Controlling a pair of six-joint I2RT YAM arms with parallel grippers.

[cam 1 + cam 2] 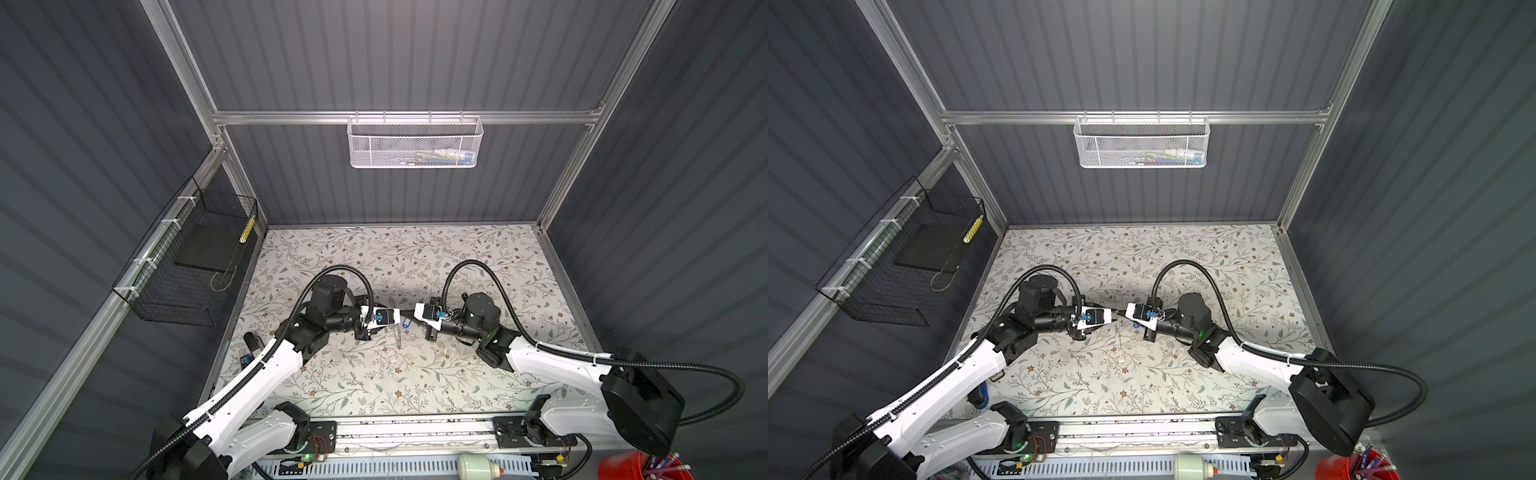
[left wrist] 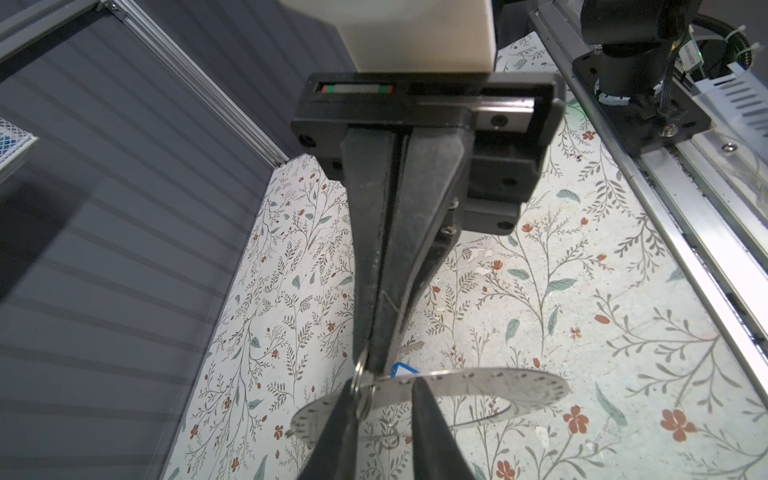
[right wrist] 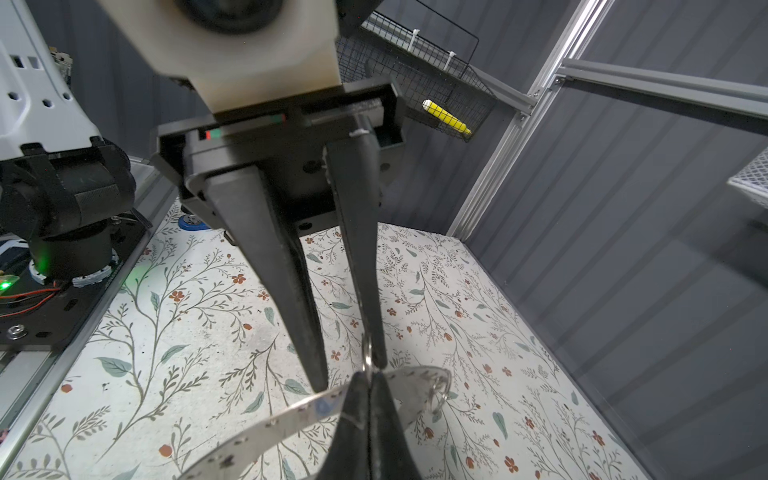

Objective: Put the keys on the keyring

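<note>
While the right tool (image 2: pixel 374 365) pinches shut on the keyring (image 2: pixel 360 376), the left tool (image 3: pixel 349 374) gapes beside it; one key (image 2: pixel 411 346) lies below them on the surface (image 2: pixel 582 291). A slipping pinch could drop the ring.

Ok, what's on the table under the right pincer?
A corner of the blue tag and a grey key beside it; the right pincer and clear disc hide the rest.

Dark grey ribbed walls (image 1: pixel 395 54) in aluminium framing (image 1: pixel 407 117) enclose a floral-patterned tabletop (image 1: pixel 457 257).
</note>
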